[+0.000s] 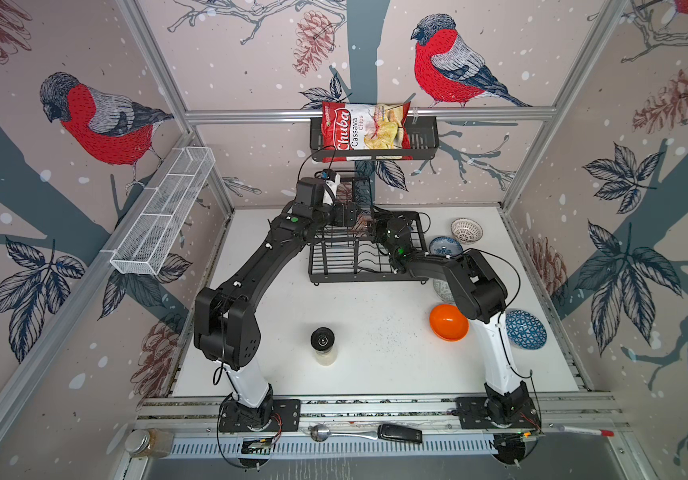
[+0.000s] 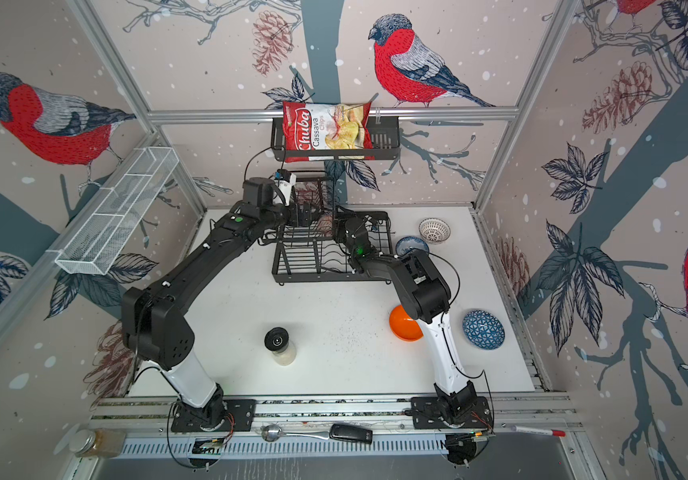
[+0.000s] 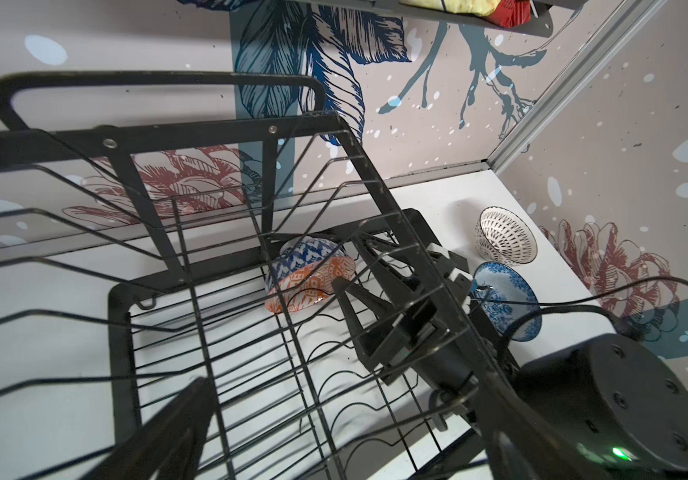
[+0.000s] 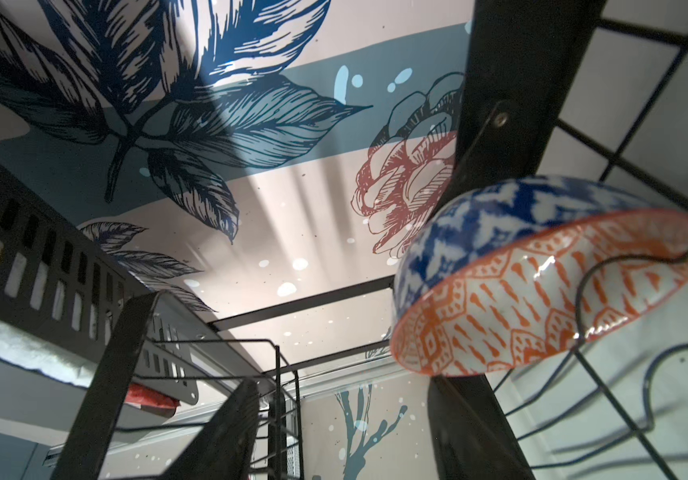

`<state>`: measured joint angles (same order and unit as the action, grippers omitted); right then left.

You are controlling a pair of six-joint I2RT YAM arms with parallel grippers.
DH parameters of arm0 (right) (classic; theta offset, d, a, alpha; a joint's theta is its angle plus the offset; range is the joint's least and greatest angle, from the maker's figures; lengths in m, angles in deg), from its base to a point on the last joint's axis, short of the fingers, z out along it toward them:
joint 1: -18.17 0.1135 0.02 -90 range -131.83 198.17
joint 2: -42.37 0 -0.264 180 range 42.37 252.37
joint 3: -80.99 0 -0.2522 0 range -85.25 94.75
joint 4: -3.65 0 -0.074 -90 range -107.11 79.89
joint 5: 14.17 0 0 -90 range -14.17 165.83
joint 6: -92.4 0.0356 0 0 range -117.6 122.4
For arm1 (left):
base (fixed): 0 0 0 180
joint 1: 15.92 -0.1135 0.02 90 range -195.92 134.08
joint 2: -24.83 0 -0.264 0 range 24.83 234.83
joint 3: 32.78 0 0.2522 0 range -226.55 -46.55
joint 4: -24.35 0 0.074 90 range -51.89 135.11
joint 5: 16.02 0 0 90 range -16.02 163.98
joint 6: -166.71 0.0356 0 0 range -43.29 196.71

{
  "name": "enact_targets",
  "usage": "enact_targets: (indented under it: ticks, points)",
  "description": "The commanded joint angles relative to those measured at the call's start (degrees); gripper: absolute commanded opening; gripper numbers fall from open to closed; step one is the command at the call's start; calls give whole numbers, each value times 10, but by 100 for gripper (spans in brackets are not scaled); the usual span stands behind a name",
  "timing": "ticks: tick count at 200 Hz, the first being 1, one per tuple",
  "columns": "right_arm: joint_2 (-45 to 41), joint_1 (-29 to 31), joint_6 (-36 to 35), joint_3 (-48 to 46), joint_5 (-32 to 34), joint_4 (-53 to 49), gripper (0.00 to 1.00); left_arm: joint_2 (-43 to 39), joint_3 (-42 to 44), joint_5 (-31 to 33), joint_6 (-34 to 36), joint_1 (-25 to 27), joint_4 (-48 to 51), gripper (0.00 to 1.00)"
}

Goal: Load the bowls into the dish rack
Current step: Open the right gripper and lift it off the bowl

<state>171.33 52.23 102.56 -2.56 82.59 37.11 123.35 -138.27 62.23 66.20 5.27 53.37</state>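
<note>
Right gripper standing spread, empty, just beside orange-white patterned bowl leaning tilted in dish rack lower tray. Left gripper hanging wide, empty. Blue-white patterned bowl sitting just right of dish rack, nearer right arm.

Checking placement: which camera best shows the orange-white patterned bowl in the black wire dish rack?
Right wrist view: the orange-white patterned bowl is close, tilted in the black wire dish rack. Left wrist view shows the bowl smaller, behind wires. Both top views barely show it.
</note>
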Motion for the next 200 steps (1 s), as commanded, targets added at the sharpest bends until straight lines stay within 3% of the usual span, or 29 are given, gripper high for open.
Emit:
enact_targets:
  ticks: [1,41,96,130,171,200]
  points:
    - [-24,1,-22,-15,-10,-14,78,-15,-5,12,13,-4,-7,98]
    - [-57,-6,-38,-41,-39,-43,100,-43,-11,38,24,-4,-3,98]
    - [-151,-36,-126,-82,-93,-145,100,-51,-33,25,5,-3,24,98]
    - [-221,-65,-171,-141,-118,-181,100,-68,-26,37,12,26,61,98]
    - [-252,-108,-320,-120,-207,-292,100,-112,8,62,-7,76,74,98]
    - [-305,-115,-455,-122,-165,-400,100,-140,26,95,-24,121,80,98]
